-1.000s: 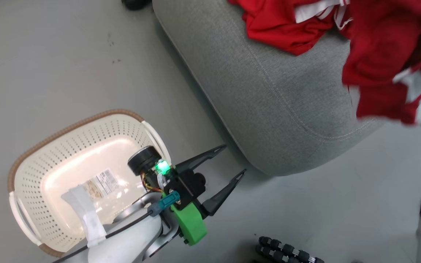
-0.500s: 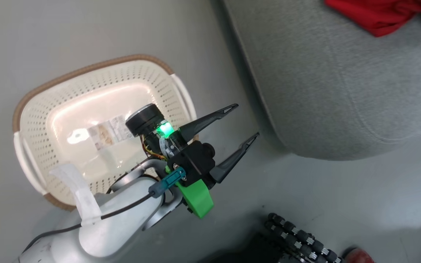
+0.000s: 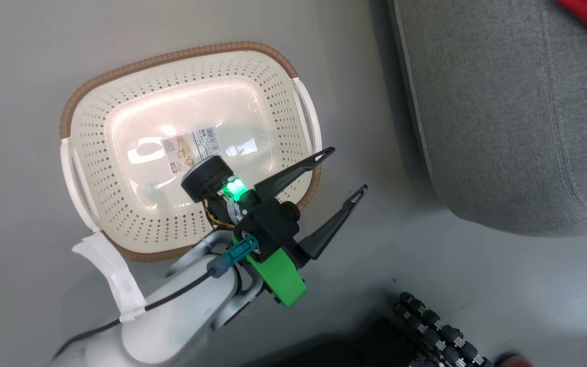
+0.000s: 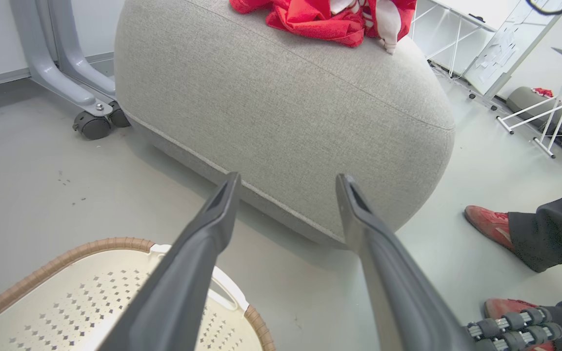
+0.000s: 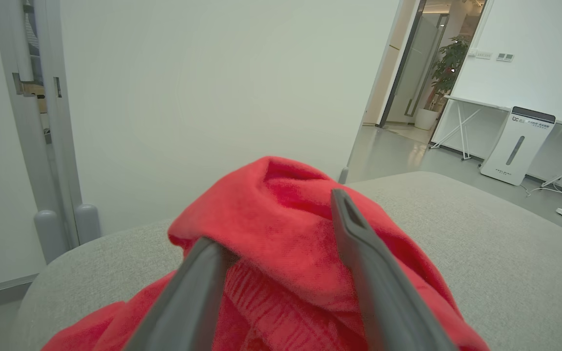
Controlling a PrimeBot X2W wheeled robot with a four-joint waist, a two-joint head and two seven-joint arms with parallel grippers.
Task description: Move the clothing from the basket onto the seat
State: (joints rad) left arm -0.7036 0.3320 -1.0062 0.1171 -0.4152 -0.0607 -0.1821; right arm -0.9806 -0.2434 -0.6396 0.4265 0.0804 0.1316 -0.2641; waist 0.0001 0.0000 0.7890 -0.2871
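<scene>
Left arm held low over the pale grey floor [image 3: 18, 61], its end effector [image 3: 346, 169] open, fingers spread beside the cream perforated plastic basket [image 3: 95, 153] and aimed at the large light-grey upholstered seat [image 3: 502, 127]. Right end effector [image 5: 276, 219], fingers apart, straddles bright red fabric clothing [image 5: 261, 292] heaped on the seat. A person's red shoe [image 4: 488, 226] stands near.

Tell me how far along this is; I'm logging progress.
Done: the basket is empty, with only its label sticker inside. In hand: red clothing lies on the grey seat, between the spread fingers of the right gripper. Left: probably just pulling that gripper clear. The left gripper hangs open near the basket, holding nothing.
</scene>
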